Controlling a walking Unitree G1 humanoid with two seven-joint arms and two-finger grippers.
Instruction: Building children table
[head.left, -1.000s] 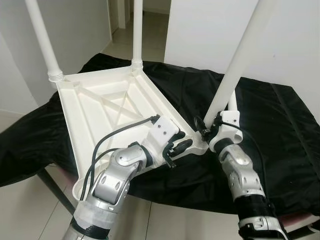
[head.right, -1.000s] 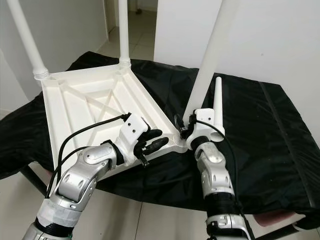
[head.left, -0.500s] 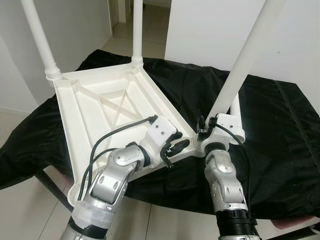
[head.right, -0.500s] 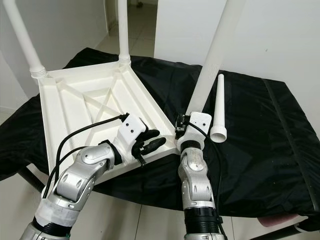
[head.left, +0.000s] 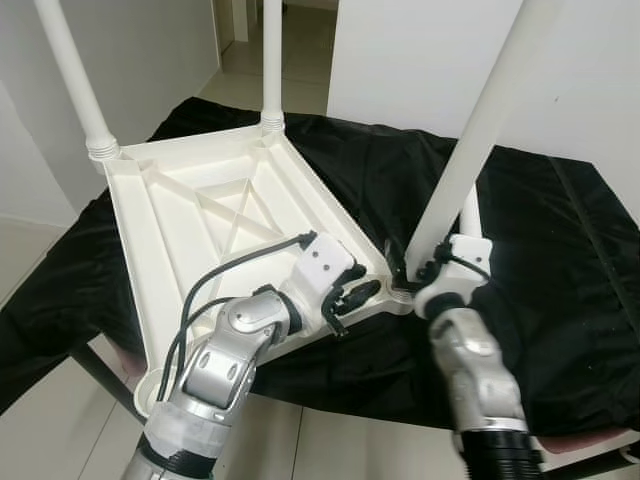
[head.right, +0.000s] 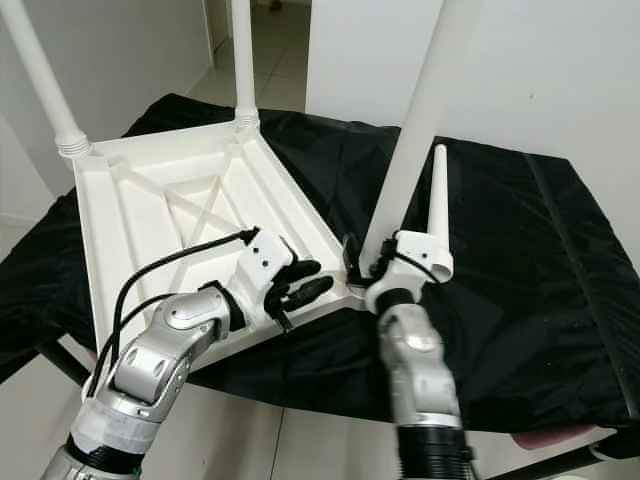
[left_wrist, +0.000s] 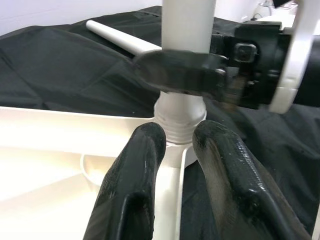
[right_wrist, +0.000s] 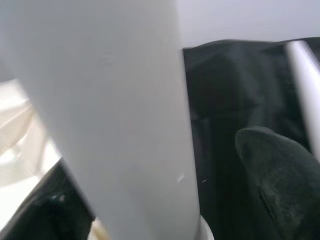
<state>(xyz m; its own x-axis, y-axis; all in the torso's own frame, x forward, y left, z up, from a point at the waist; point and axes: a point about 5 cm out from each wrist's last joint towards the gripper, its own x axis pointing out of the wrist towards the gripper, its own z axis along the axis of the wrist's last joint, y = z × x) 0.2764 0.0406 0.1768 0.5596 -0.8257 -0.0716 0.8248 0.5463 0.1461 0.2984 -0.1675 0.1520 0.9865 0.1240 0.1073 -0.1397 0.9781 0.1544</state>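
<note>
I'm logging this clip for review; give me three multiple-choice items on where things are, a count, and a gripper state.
1. Where does the loose leg lie?
A. On the black cloth, right of the tabletop
B. On the floor
C. Inside the tabletop

2. How many legs stand in the upturned tabletop?
A. One
B. Three
C. Four

3. What is the right gripper doing?
A. Hanging idle
B. Holding the loose leg
C. Closed around the near corner leg just above its socket

Answers: 1 A, it rests on the cloth beside the right arm. 2 B, two far corners and the near corner carry legs. 3 C, the left wrist view shows its fingers wrapped around that leg; the left gripper rests at the tabletop's edge.
</note>
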